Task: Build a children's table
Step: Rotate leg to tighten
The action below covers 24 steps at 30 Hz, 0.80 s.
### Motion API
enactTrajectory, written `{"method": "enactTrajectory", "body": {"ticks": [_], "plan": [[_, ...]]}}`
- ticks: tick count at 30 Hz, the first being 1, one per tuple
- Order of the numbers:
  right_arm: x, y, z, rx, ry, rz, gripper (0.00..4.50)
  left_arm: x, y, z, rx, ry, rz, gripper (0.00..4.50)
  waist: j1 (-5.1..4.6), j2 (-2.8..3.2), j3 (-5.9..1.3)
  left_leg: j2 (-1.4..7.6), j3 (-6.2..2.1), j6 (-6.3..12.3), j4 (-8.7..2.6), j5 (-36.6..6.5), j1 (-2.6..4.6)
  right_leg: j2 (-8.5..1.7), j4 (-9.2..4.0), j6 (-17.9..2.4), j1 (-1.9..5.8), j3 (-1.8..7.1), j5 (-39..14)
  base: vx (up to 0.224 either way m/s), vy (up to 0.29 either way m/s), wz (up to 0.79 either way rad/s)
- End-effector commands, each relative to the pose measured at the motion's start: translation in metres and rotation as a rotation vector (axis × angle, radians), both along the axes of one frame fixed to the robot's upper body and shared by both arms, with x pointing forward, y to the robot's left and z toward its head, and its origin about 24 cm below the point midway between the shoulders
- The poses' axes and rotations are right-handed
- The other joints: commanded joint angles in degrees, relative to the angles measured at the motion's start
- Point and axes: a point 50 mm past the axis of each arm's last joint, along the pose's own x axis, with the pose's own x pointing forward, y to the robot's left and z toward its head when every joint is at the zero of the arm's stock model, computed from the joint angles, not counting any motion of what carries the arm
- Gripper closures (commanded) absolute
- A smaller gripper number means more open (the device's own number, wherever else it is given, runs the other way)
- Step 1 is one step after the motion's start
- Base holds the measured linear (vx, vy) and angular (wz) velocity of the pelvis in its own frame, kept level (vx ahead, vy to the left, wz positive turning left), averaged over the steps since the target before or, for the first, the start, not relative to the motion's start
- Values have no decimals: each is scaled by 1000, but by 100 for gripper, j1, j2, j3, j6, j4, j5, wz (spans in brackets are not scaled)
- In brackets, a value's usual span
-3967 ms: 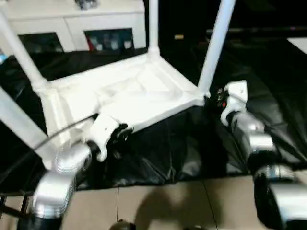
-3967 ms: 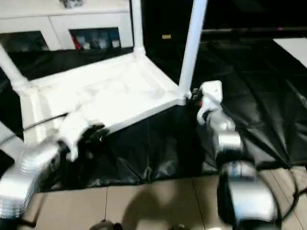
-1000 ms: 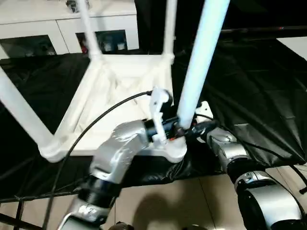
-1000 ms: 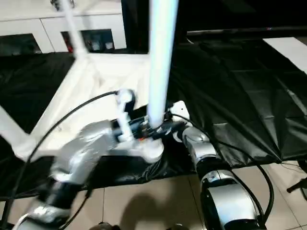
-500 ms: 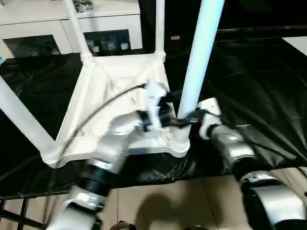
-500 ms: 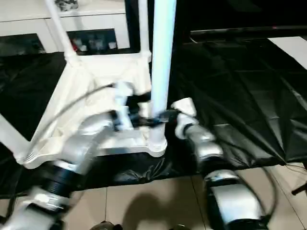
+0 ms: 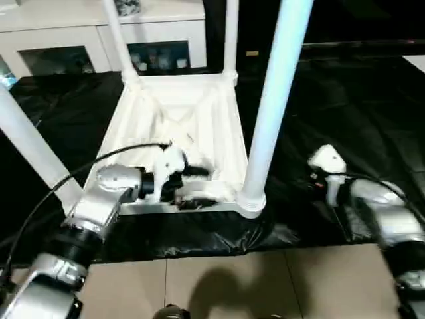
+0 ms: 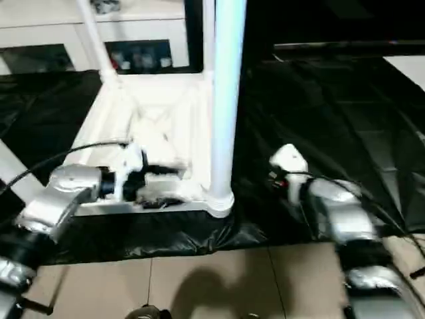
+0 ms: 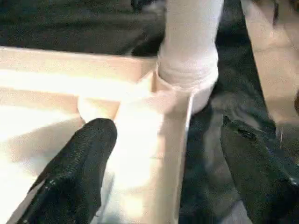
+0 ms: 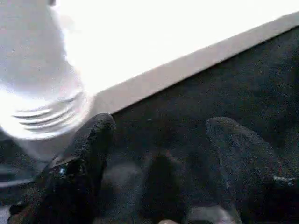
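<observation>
Silver ribbed forearms (image 7: 99, 203) carry white wrist housings, black cables (image 7: 40, 199) and black-fingered end effectors.

Upturned white table (image 7: 174, 126), legs (image 7: 272, 100) upright

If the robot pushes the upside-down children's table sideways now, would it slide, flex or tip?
Probably slide: the tabletop lies flat on the black sheet. It likely stays stiff, given its ribbed underside. A push high on the near leg might tip it, since the legs stand tall above the base.
</observation>
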Motion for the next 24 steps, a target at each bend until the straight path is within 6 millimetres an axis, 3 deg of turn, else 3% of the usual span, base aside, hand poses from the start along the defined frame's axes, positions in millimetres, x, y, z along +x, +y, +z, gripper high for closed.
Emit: {"method": "enactTrajectory", "body": {"ticks": [1,3,5,6,7,8,24], "plan": [[-5,3,9,11,24,66,54,2,-3,-2,52,4,-39,83,43,-75,-413,258,-124,342,-373,-1454,116,-316,-422,-1237,272,232,-1327,0,0,0],[-9,1,11,7,41,87,41,3,-5,-4,67,20,-49,112,63,-45,-416,270,-124,327,-370,-1443,123,-326,-422,-1261,254,230,-1337,0,0,0],[-15,-1,13,-8,65,115,17,3,-8,-8,77,44,-62,127,72,-66,-409,255,-120,291,-366,-1495,122,-328,-445,-1275,265,227,-1427,0,0,0],[-17,-2,14,-13,71,124,11,4,-8,-10,79,51,-65,129,86,-34,-412,259,-130,277,-364,-1494,115,-341,-439,-1268,268,229,-1454,0,0,0],[-21,-2,15,-21,83,131,11,5,-10,-13,90,57,-70,129,82,-59,-409,253,-128,280,-366,-1520,116,-332,-461,-1230,270,224,-1513,0,0,0],[-21,-2,15,-21,83,131,2,5,-10,-13,90,57,-70,158,82,-38,-406,249,-131,284,-365,-1528,111,-329,-464,-1223,270,223,-1524,0,0,0],[-30,3,17,-40,116,138,0,12,-7,-20,96,138,-49,272,95,-24,-415,263,-148,256,-370,-1578,114,-347,-461,-1321,275,209,-1360,0,0,0]]}}
